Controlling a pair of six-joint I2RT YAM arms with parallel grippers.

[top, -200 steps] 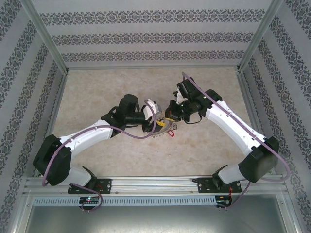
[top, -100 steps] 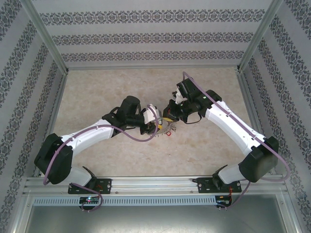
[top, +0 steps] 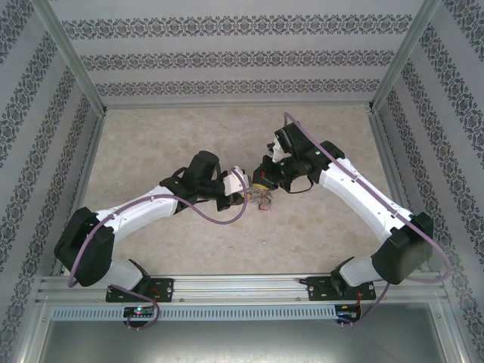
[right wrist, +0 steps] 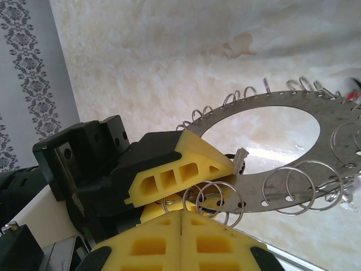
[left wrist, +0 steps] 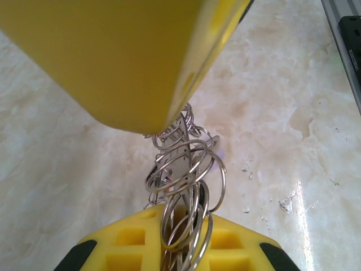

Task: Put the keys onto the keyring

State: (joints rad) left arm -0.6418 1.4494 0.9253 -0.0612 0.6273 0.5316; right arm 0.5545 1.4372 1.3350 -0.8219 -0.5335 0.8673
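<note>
**Keyring gripped between the two arms at mid-table**

The keyring sat at the middle of the top external frame, where the two arms met over the pale marbled table. In the right wrist view it ran across the right half of the frame as a flat silvery band around a wide oval opening. It was pierced with small holes all along its rim and raised clear of the tabletop behind it.

The split rings looked like small silvery wire loops. They were threaded through those holes and stood out around the band's edge. A red bit showed at the lower edge of the cluster in the top external view.

The right gripper filled the bottom centre of its own view. Its yellow fingers were pressed flat together, and the keyring's lower left edge ran in between the left gripper's fingers.

The left gripper reached in from the left of the top external frame, just beside the right one. In the left wrist view its two yellow fingers sat at the bottom centre. They were drawn in on the keyring's band with its wire rings, which stood up between them. A blurred yellow finger of the other gripper covered the upper left of that frame.
</note>
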